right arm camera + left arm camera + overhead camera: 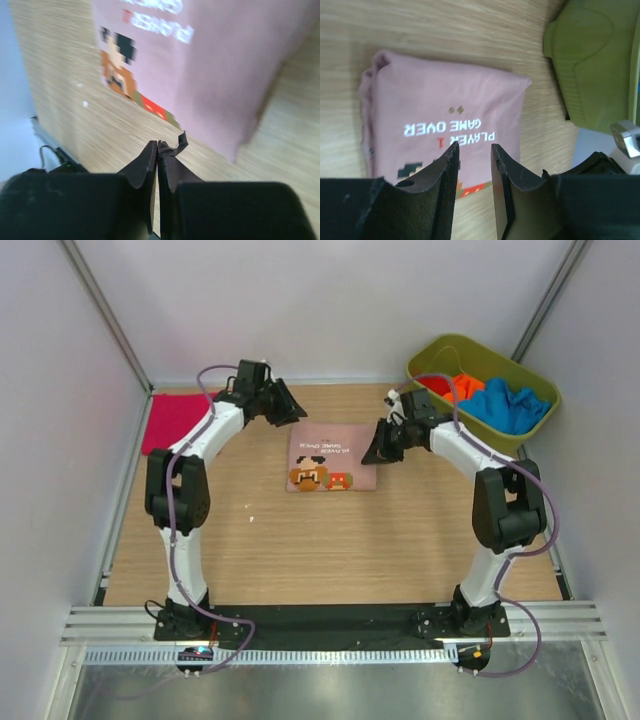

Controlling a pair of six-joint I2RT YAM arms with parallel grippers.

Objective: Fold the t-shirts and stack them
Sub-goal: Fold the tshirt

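Observation:
A dusty-pink t-shirt lies folded into a rectangle mid-table, its cartoon print facing up. My left gripper hovers just behind the shirt's far-left corner. In the left wrist view the left gripper is open with only a narrow gap and nothing in it, above the pink t-shirt. My right gripper sits at the shirt's right edge. In the right wrist view it is shut and empty, just off the pink t-shirt. A magenta t-shirt lies folded at the far left.
An olive-green tub stands at the far right corner, holding the red t-shirt, the orange t-shirt and the blue t-shirt in a heap. The tub also shows in the left wrist view. White walls close in three sides.

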